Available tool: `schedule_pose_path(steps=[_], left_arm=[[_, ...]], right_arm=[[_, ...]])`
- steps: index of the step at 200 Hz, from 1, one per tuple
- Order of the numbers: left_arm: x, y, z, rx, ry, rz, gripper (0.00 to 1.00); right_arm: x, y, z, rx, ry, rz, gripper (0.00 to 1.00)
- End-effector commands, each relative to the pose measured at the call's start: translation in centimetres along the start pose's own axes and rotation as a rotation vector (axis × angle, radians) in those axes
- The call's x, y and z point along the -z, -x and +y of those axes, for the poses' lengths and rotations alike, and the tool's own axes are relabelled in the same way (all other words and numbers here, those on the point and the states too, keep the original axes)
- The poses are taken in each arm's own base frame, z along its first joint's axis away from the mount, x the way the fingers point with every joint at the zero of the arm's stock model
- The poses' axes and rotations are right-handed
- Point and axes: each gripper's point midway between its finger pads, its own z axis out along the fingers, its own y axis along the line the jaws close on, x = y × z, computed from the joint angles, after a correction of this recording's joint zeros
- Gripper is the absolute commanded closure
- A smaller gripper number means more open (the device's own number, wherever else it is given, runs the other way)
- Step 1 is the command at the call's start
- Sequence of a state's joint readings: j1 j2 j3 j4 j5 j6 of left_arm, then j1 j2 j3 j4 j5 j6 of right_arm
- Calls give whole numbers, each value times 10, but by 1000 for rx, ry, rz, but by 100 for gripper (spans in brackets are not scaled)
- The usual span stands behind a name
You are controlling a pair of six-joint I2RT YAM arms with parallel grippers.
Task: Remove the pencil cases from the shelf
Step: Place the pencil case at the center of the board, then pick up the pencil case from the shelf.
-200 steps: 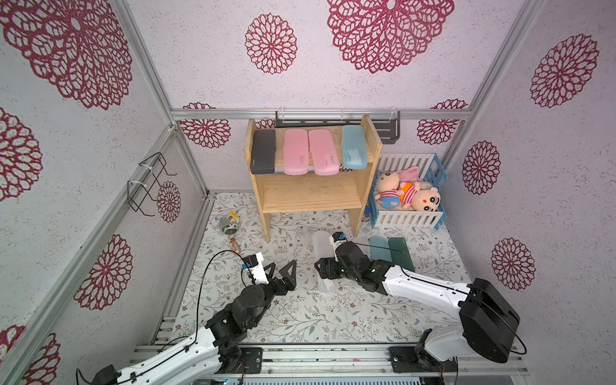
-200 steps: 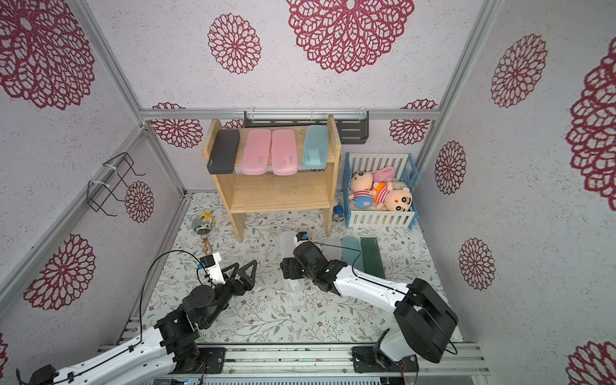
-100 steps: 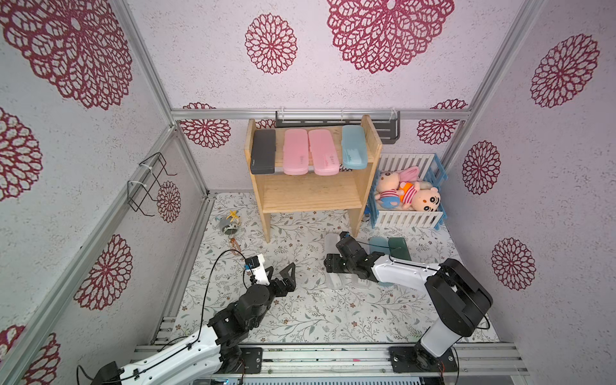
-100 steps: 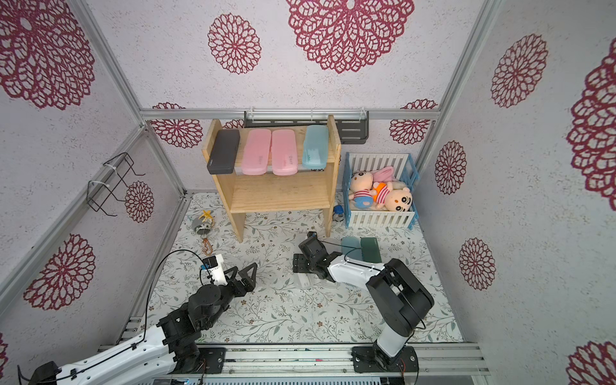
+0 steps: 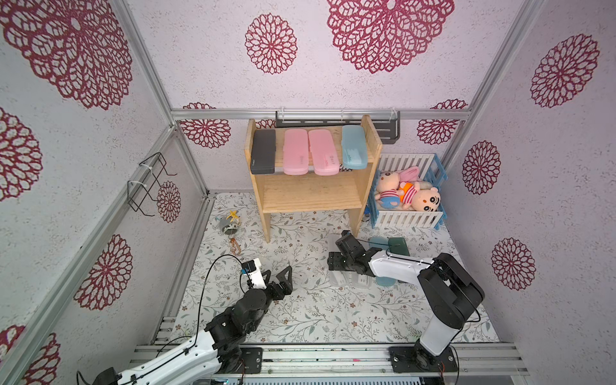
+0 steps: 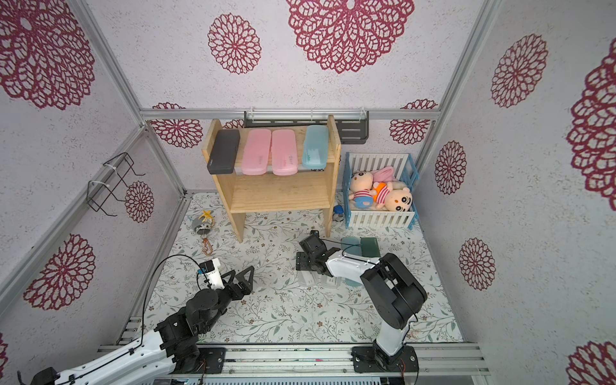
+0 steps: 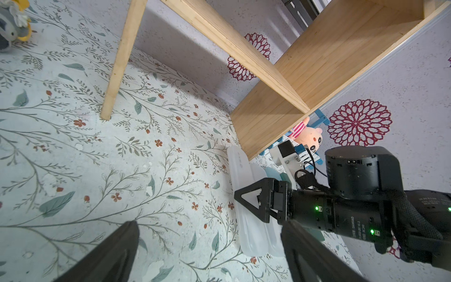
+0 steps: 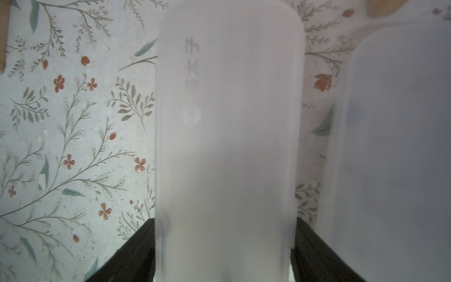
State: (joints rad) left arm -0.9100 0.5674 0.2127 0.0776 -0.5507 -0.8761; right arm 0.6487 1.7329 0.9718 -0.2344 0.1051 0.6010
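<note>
Filling the crate (image 5: 405, 219) — plush dolls (image 5: 423, 200); atop the shelf (image 5: 311, 195) — four pencil cases (image 5: 295, 151).

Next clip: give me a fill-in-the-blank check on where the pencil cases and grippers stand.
1. The shelf carries ___ cases on its top tier.
2. Between the black case and the light blue case up there lie two ___ ones.
3. The right gripper grips a pencil case on the mat whose plastic is ___.
4. The left gripper stands ___, holding nothing.
Missing words: four; pink; frosted clear; open.
</note>
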Motion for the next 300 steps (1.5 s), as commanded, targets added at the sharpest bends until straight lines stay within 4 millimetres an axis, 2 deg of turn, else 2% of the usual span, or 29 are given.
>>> schedule_pose_path(steps=[1,82,104,137,168,184,218,245,267,300], left_arm=[[3,1,4,0,14,-11,3],[3,3,5,-5,24,-14,3],[2,4,3,-11,26,-14,3],[2,9,-2,-4,29,-15,3],[4,21,-14,9,17,-21,3],[4,29,-24,0,4,-19,3],[11,67,-50,55,-9,-83,3],[23,109,-84,209,-125,-179,3],[38,144,-111,330,-257,-262,3],[68,198,-132,435,-361,-404,3]], right_arm=[[0,3,-12,27,-45,-8,23],[1,-4,-22,66,-90,10,20],[2,-2,-21,69,-85,3,16],[11,12,-11,72,-57,-33,3],[32,36,5,75,-10,-99,1],[51,49,19,81,34,-150,1],[105,73,49,102,159,-299,1],[140,77,49,86,238,-408,1],[147,70,37,66,238,-445,1],[138,52,26,64,232,-420,1]])
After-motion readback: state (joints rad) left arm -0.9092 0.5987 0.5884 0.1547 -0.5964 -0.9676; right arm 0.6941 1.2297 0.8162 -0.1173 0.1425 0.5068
